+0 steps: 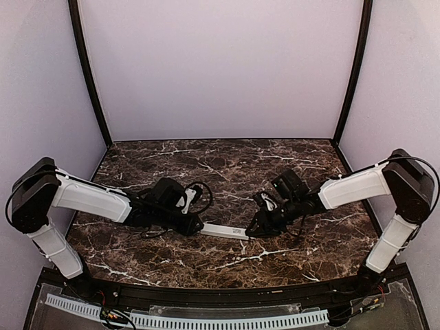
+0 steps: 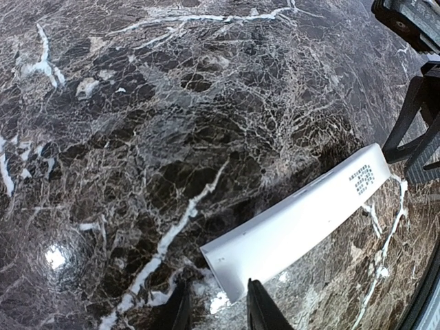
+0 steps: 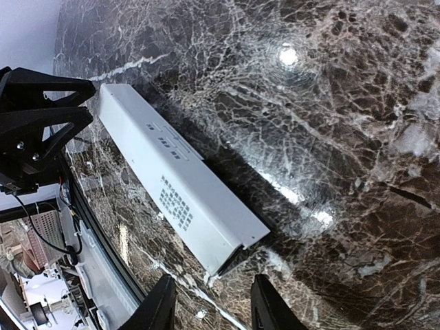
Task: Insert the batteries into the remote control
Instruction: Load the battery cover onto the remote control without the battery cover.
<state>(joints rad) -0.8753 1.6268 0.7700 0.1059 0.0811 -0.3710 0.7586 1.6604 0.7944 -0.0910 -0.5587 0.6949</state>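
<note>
Two-sided reach over the dark marbled surface (image 1: 206, 165), low and inward from both near corners. From the left: left arm (image 1: 89, 196) folded at a high elbow close to the side wall, white forearm slanting down toward centre, wrist close to level. From the right: right arm (image 1: 354, 187) in mirror pose, elbow high at the far edge, forearm sloping down and inward. Between the two wrists, flat on the surface a little nearer than its middle: the remote control (image 1: 223, 231), white, side with small printed text facing up, lengthwise from one wrist to the other. At one end, left fingers (image 2: 256, 309) astride the casing; at the other end, right fingers (image 3: 159, 306) likewise, tips low beside the bar. Parted on both sides, with the bar's end in the gap. Clenched on it or merely flanking it: cannot tell from either wrist view.
</note>
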